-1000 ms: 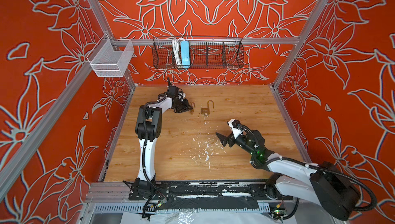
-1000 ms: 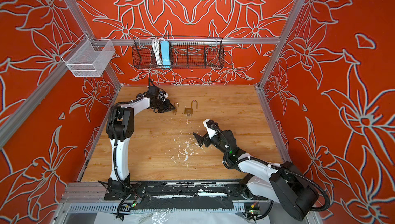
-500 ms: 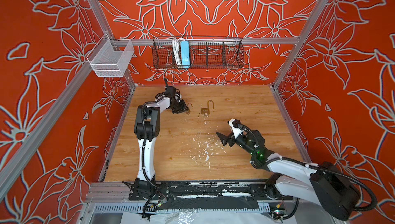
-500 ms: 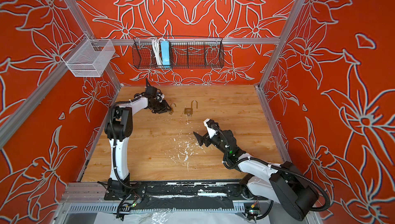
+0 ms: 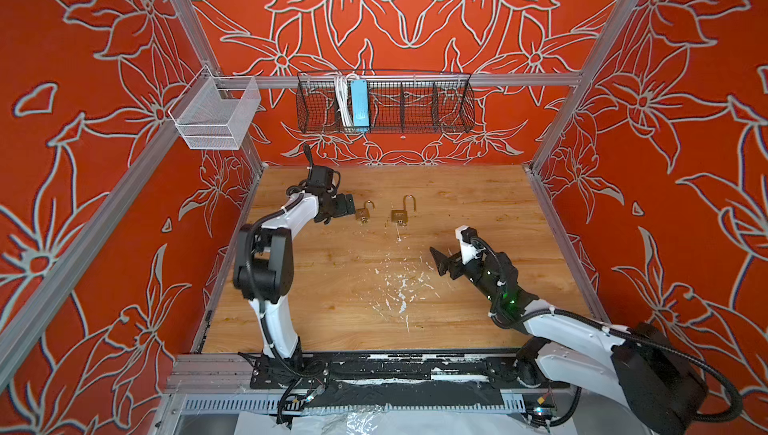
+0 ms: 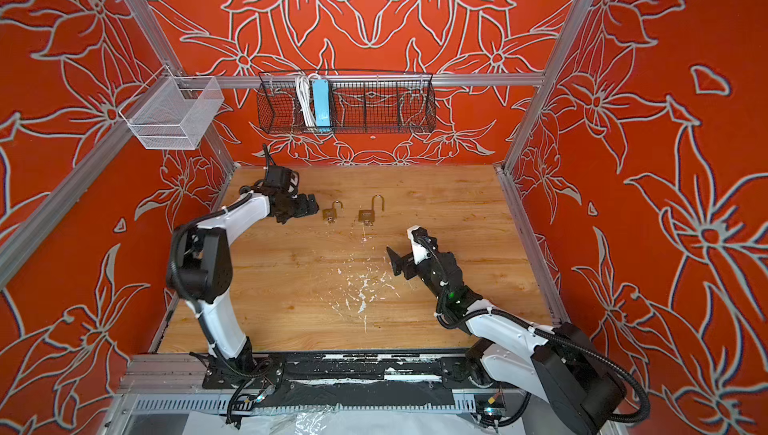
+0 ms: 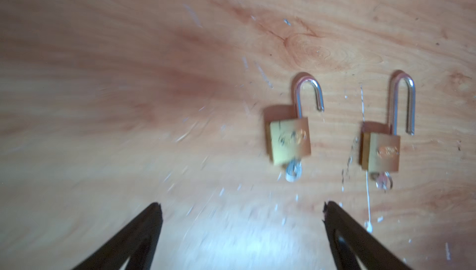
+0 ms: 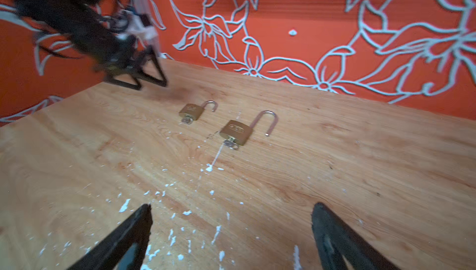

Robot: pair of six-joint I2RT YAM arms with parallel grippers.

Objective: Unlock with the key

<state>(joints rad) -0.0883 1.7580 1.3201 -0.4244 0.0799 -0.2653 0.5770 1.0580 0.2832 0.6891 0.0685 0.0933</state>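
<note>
Two brass padlocks lie side by side on the wooden table, both shackles swung open. The smaller padlock has a key in its base. The larger padlock also carries a key. My left gripper is open, just left of the smaller padlock and apart from it. My right gripper is open and empty, nearer the front than the larger padlock.
White paint flecks mark the table's middle. A black wire basket holding a blue power strip hangs on the back wall. A white mesh basket hangs at the back left. Red walls close three sides.
My left gripper has opened, let go at the smaller padlock and drawn back a little to the left, leaving that padlock in full view. The right arm has moved slightly.
</note>
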